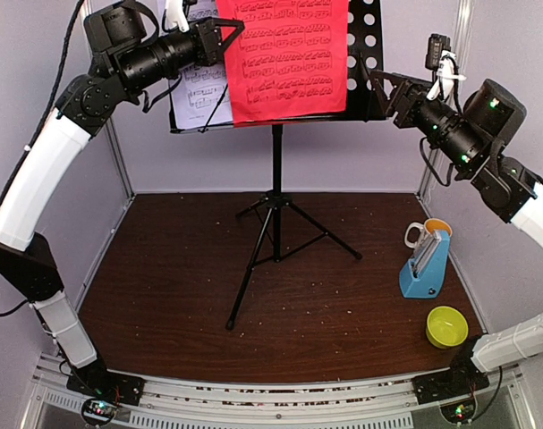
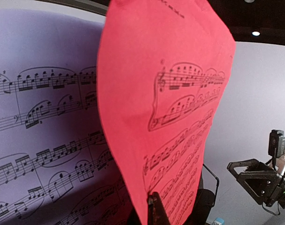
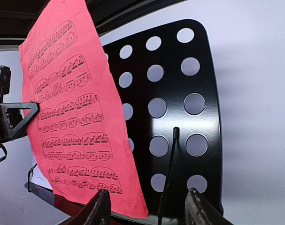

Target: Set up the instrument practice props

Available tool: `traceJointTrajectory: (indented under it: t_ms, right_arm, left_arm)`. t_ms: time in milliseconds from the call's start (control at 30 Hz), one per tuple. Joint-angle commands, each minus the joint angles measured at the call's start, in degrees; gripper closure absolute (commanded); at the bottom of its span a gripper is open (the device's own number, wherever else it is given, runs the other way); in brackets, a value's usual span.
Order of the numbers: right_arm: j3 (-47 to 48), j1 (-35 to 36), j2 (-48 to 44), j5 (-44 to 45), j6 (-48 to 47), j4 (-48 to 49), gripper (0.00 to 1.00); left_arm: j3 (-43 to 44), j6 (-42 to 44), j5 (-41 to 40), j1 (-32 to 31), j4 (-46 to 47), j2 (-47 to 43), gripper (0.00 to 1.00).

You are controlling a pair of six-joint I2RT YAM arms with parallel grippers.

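Red sheet, upper centre, pinched by the closed left gripper against the music stand. The right gripper, upper right, is open and empty. Likely the placing step; next, seat the sheet on the ledge and release.

Right gripper low in the frame, its two fingers spread with open air between them. Straight ahead, the black perforated music stand, round holes showing across the bare right half of its desk. The red music sheet covers the left half, printed staves facing out, its bottom right corner down at the desk's lower ledge. A thin black wire arm stands upright against the desk. The left gripper meets the sheet's left edge. A sliver of white paper peeks below it.
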Motion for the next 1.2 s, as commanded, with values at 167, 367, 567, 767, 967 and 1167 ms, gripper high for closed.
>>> traceJointTrajectory:
  t_ms: [167, 367, 567, 767, 967, 1167]
  right_arm:
    - [3.3, -0.4, 1.9, 8.3, 0.2, -0.4, 0.45]
    - [9.2, -0.3, 7.0, 9.4, 2.1, -3.9, 0.41]
    - [13.7, -0.4, 10.9, 12.4, 1.8, -6.1, 0.40]
    - [15.5, -0.3, 12.9, 13.5, 0.4, -7.0, 0.52]
    - [15.7, -0.3, 13.2, 14.1, -0.6, -6.8, 0.77]
    - [13.2, -0.3, 12.2, 13.6, -2.9, -3.8, 1.00]
  left_arm:
    - [1.3, -0.7, -1.5, 0.4, 3.6, 1.0, 1.00]
    - [0.5, 0.1, -0.9, 0.3, 5.5, 1.3, 1.00]
    - [-0.2, 0.6, -0.3, 0.2, 7.2, 1.5, 1.00]
    - [-0.2, 2.1, -1.5, -0.4, 7.8, 1.6, 1.00]
    - [-0.3, 2.4, -2.1, -0.4, 8.1, 1.7, 1.00]
    - [-0.2, 2.4, -3.9, -0.4, 8.3, 1.9, 1.00]
